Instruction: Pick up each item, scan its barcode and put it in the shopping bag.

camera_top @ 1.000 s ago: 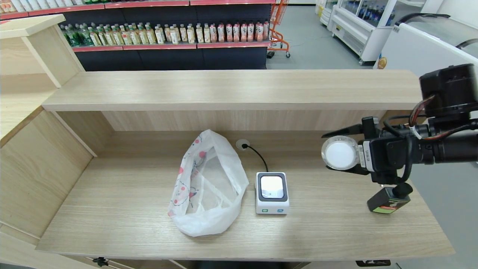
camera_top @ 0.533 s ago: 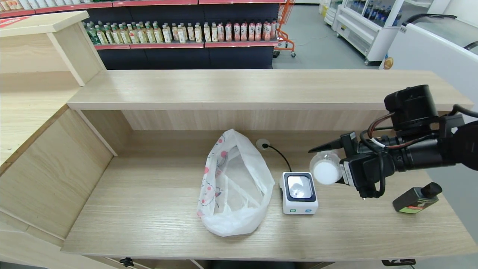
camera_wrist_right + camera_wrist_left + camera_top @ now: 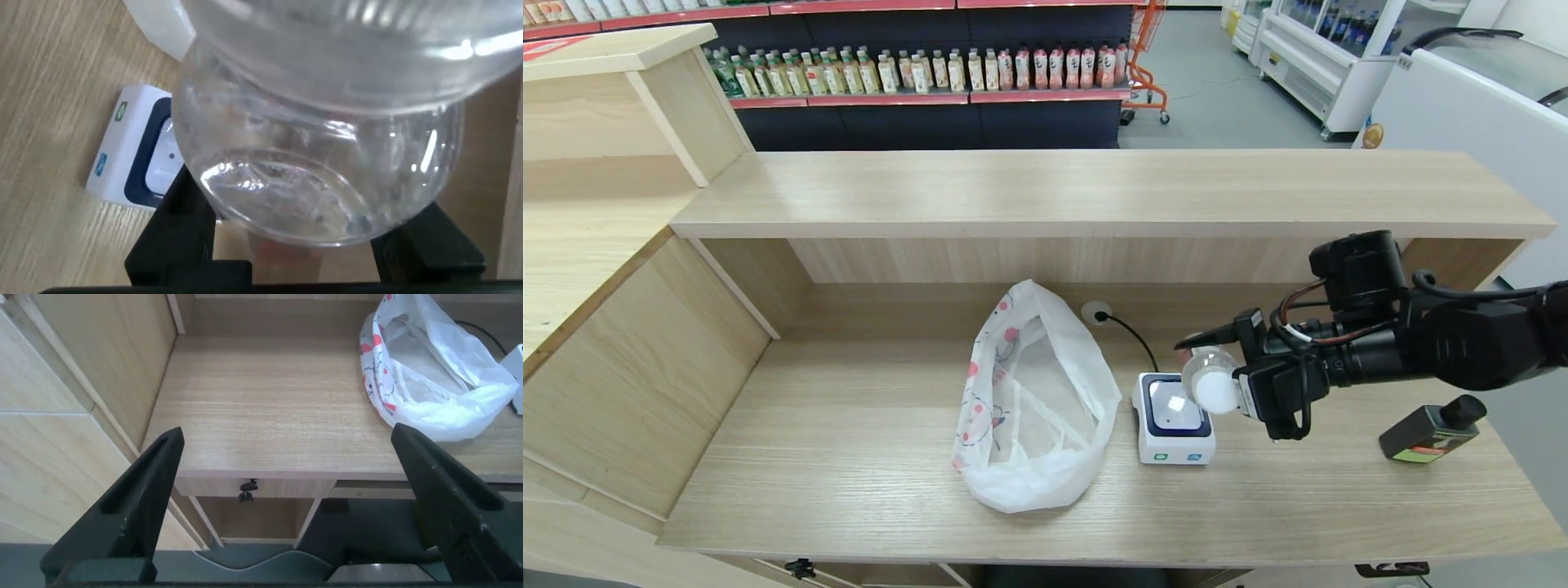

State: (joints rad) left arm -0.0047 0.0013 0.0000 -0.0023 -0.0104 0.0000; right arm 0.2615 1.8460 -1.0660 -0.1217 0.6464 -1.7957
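The left gripper (image 3: 288, 434) is hanging wide open before the near edge of the counter (image 3: 270, 400). The shopping bag (image 3: 1033, 400) is lying open, soft and floppy. Just to its right, the right gripper (image 3: 1207, 371) is clamping a clear, white-capped plastic jar (image 3: 1213, 392) above the barcode scanner (image 3: 1168, 437). The jar is probably light, slick and squashable, and best held round its body.

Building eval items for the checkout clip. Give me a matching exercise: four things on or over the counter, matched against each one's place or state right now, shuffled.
Things
1. shopping bag
2. barcode scanner
3. clear plastic jar
4. dark bottle

Place or state
a. standing upright at the right end of the counter
b. held off the counter in the right tool
c. mouth open, lying just left of the scanner
d. white box, dark window facing up

Pairs: 1-c, 2-d, 3-b, 4-a
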